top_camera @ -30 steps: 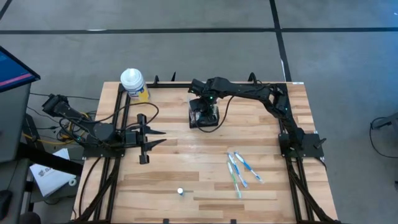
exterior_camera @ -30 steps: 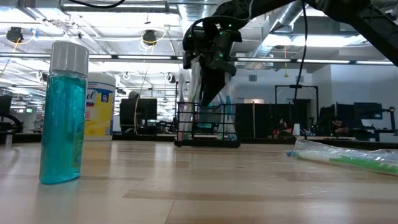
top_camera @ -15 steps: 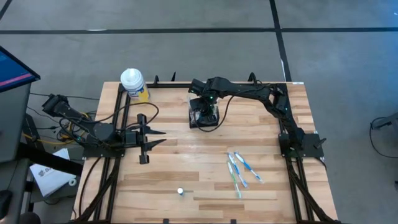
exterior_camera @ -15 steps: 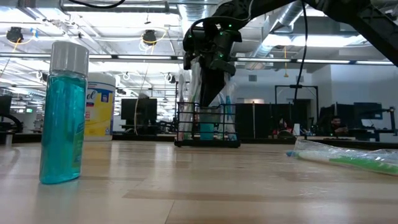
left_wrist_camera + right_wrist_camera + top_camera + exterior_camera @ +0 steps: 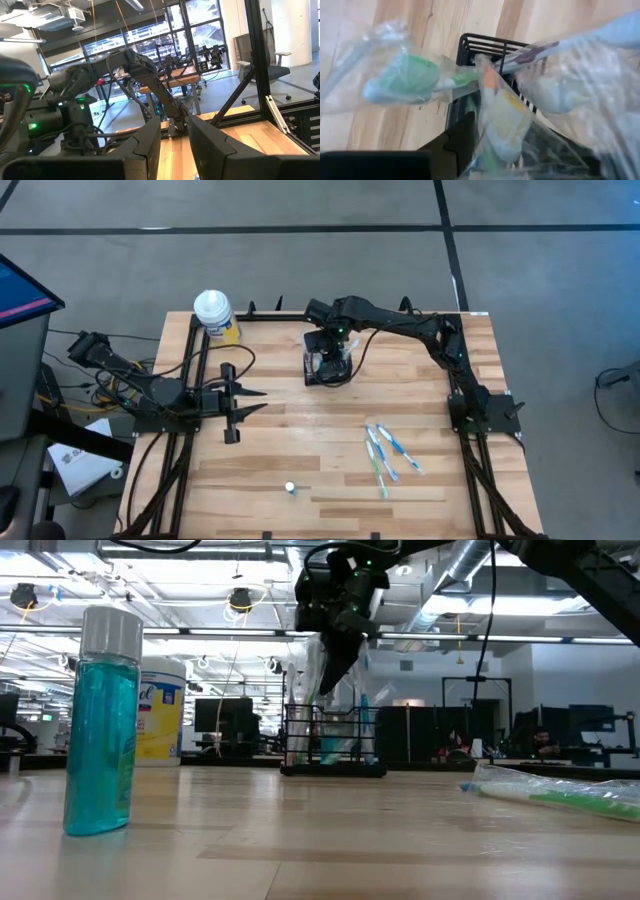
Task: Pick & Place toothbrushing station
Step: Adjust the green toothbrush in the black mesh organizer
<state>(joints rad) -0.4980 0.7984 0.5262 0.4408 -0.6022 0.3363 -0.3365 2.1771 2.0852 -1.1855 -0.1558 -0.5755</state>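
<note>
The toothbrushing station (image 5: 328, 372), a small black wire-mesh holder, stands on the wooden table near its far edge (image 5: 333, 745). Toothbrushes in clear wrappers (image 5: 415, 80) stand upright in it and stick out over its rim (image 5: 485, 42). My right gripper (image 5: 325, 688) hangs just above the holder, pointing steeply down, open (image 5: 335, 348). One dark finger (image 5: 460, 140) shows beside a wrapper; the wrappers hide the other. My left gripper (image 5: 262, 400) waits open at the table's left side, level, holding nothing (image 5: 174, 140). My right gripper stands right against a wrapped toothbrush (image 5: 500, 115) that rises out of the holder. The crumpled wrapper covers the fingertips, so I cannot tell whether a finger touches it. The toothbrush rests in the holder, not lifted.
Several more wrapped toothbrushes (image 5: 385, 452) lie flat on the table's right half (image 5: 560, 795). A teal bottle (image 5: 100, 720) stands near the front edge (image 5: 290, 488). A white-capped yellow bottle (image 5: 215, 315) stands at the far left corner. Bare wood lies between them.
My right gripper has risen straight up from the holder: its fingers reached down among the wires before and now hang above the rim. The holder has stayed in place, but wrapped toothbrushes in it have shifted.
</note>
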